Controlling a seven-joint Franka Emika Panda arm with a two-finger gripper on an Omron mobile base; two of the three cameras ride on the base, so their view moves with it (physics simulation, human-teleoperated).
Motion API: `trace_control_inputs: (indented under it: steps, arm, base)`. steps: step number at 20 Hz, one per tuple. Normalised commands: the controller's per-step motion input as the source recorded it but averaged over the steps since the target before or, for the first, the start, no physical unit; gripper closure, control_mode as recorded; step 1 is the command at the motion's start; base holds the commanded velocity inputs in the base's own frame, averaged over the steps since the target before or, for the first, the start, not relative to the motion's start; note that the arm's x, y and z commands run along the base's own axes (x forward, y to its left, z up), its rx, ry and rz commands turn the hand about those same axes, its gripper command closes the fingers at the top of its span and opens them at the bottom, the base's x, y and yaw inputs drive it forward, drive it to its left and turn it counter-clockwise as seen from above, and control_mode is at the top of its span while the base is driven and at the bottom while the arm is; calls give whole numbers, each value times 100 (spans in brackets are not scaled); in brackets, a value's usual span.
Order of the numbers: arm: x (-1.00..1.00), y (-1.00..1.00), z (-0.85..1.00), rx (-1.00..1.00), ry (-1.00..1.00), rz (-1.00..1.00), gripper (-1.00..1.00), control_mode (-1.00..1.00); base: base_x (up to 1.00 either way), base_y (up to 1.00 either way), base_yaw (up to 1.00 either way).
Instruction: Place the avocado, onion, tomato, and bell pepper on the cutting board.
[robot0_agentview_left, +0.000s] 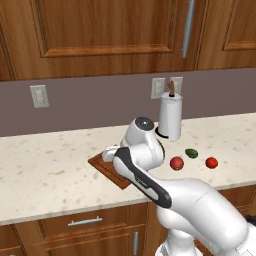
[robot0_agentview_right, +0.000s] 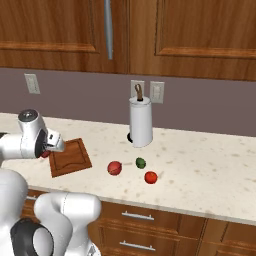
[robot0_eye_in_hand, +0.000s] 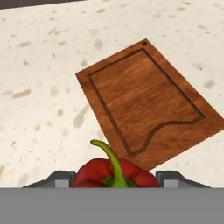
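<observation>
In the hand view my gripper (robot0_eye_in_hand: 114, 177) is shut on the red bell pepper (robot0_eye_in_hand: 114, 174), whose green stem curls upward; it hangs just off the near edge of the cutting board (robot0_eye_in_hand: 144, 98). From the right base view, a bit of the pepper (robot0_agentview_right: 45, 154) peeks below the hand at the board's (robot0_agentview_right: 70, 157) left side. The onion (robot0_agentview_left: 176, 163), the avocado (robot0_agentview_left: 191, 152) and the tomato (robot0_agentview_left: 211, 162) lie on the counter to the right of the board (robot0_agentview_left: 102, 167). They appear again as the onion (robot0_agentview_right: 114, 168), avocado (robot0_agentview_right: 140, 162) and tomato (robot0_agentview_right: 150, 177).
A white paper towel roll on its holder (robot0_agentview_left: 170, 117) stands at the back of the speckled counter (robot0_agentview_left: 45, 170), behind the vegetables. Wall outlets and wooden cabinets rise behind. The counter's front edge runs close to the board.
</observation>
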Motion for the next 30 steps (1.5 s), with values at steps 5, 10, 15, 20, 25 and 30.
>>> trace_control_inputs:
  steps: [5, 10, 15, 20, 25, 30]
  arm:
    - [79, -1, -2, 0, 5, 0, 100, -100]
    - [70, 5, -8, 0, 10, 0, 100, -100]
    - [37, 13, -27, 0, 1, 0, 100, -100]
    - [18, 24, -58, -8, 0, 0, 100, -100]
    - [16, 16, -46, -5, 0, 0, 100, -100]
    - [24, 1, -18, 0, 0, 0, 100, -100]
  base:
    - [0, 0, 0]
    - [0, 0, 0]
    - [0, 0, 0]
    - [0, 0, 0]
    - [0, 0, 0]
    - [0, 0, 0]
